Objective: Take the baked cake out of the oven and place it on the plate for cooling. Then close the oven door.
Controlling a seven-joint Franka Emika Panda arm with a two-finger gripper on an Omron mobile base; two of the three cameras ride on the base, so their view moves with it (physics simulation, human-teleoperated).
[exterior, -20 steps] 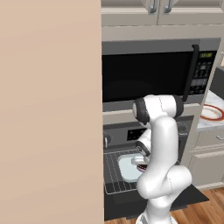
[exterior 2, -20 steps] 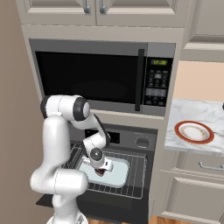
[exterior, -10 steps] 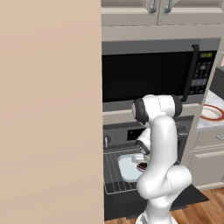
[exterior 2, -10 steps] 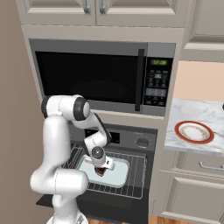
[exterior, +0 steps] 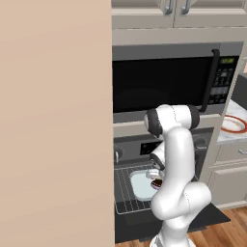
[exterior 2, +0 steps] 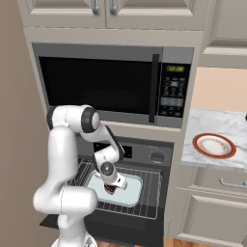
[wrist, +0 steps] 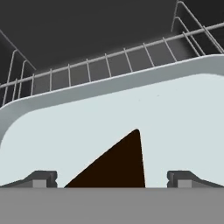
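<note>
Between claw (wrist: 112, 181) fingertips: baked cake (wrist: 114, 164), over tray (wrist: 175, 118).

A tan wall (exterior: 53, 120) covers the left half. Right of it the microwave (exterior: 169, 79) sits under cabinets (exterior: 178, 12). Below, the oven (exterior: 161, 144) stands with its door (exterior: 202, 219) dropped open and the rack (exterior: 128, 190) pulled out. A pale tray (exterior: 140, 185) lies on the rack. The white arm (exterior: 176, 169) bends down from its dark shoulder joint, and its tool (exterior: 157, 182) is low over the tray's middle, at the cake (exterior: 157, 184); how its jaws stand is hidden. On the counter (exterior: 231, 136) at the right edge sits the plate (exterior: 234, 124), near the counter's front edge.
</note>
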